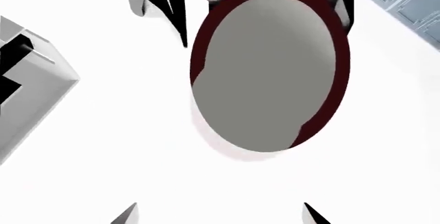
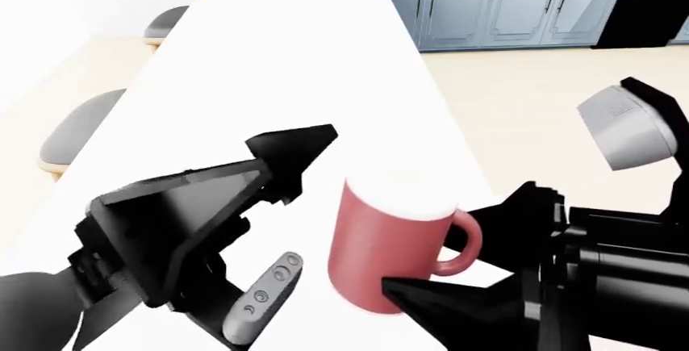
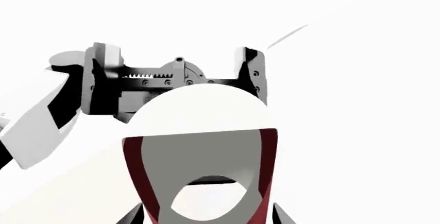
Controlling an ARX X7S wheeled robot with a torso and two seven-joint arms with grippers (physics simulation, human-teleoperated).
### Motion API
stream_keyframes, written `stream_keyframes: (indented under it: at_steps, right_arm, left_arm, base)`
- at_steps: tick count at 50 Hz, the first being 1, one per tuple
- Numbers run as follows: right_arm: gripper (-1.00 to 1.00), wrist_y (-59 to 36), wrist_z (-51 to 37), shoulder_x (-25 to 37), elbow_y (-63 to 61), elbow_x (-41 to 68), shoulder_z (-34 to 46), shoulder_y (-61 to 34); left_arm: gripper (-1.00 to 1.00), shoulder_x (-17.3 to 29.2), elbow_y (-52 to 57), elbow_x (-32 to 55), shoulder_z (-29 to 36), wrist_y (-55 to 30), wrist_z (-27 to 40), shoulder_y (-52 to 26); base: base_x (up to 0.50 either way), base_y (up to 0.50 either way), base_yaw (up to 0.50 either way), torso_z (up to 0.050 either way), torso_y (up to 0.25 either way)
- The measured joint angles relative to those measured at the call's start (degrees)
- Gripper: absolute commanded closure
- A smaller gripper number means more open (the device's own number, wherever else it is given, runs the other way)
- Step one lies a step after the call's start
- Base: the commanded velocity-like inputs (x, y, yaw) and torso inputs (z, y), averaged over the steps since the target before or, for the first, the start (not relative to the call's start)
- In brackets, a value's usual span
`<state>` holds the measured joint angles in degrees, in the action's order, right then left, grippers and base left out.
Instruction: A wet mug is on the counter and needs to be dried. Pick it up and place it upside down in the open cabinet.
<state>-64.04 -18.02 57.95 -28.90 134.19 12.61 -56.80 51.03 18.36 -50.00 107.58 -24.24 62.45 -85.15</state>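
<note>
The right gripper [image 2: 431,290] was clamped on the mug [image 2: 379,242], which stood upright over the counter [image 2: 290,60]. The left gripper [image 2: 312,153], fingers spread, hung just beside the mug, holding nothing.

the mug [image 2: 386,244] is hemmed on both sides by the grippers; beyond it, bare counter [image 2: 290,60] is left open.
</note>
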Motion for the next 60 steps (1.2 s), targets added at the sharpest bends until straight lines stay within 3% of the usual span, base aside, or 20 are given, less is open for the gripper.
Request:
stream_keyframes:
  at_steps: [7, 20, 29, 35, 45, 52, 60]
  right_arm:
    - [1.0, 0.6, -1.0, 0.5, -0.4, -1.0, -0.2, 0.3]
    - [1.0, 4.0, -6.6, 2.4, -3.2, -9.2, -4.0, 5.2]
    - [1.0, 6.5, -12.9, 3.9, -5.7, -14.2, -5.7, 8.3]
    - [1.0, 7.6, -16.5, 4.4, -7.0, -16.1, -6.0, 9.3]
    - [1.0, 9.2, -20.9, 5.2, -9.0, -17.6, -6.5, 10.8]
    - [1.0, 10.1, -22.9, 5.4, -10.1, -17.9, -6.7, 11.6]
    - [1.0, 10.4, -23.9, 5.5, -11.1, -18.1, -6.7, 12.1]
  left_arm:
    - [-1.0, 3.3, 5.4, 13.6, -5.3, 0.1, -0.1, 0.9]
    - [-1.0, 13.2, 18.3, 61.2, -21.5, 5.7, 0.3, 2.4]
    - [-1.0, 19.3, 21.5, 95.9, -28.1, 12.0, -7.2, 2.3]
    - [-1.0, 22.6, 23.0, 113.8, -30.4, 14.7, -13.5, 2.0]
    - [-1.0, 25.3, 24.6, 129.1, -32.0, 17.4, -18.9, 2.4]
    - [-1.0, 26.0, 25.3, 133.7, -32.6, 17.9, -20.1, 2.5]
    - [-1.0, 26.3, 25.9, 136.3, -32.8, 18.2, -20.6, 2.8]
  base:
    - [0.0, 0.0, 0.0, 0.0, 0.0]
    - [0.0, 0.0, 0.0, 0.0, 0.0]
    - [0.0, 0.0, 0.0, 0.0, 0.001]
    - [0.0, 0.0, 0.0, 0.0, 0.0]
    - [0.0, 0.0, 0.0, 0.0, 0.0]
    - [0.0, 0.0, 0.0, 0.0, 0.0]
    - [-0.07, 0.0, 0.5, 0.0, 0.0]
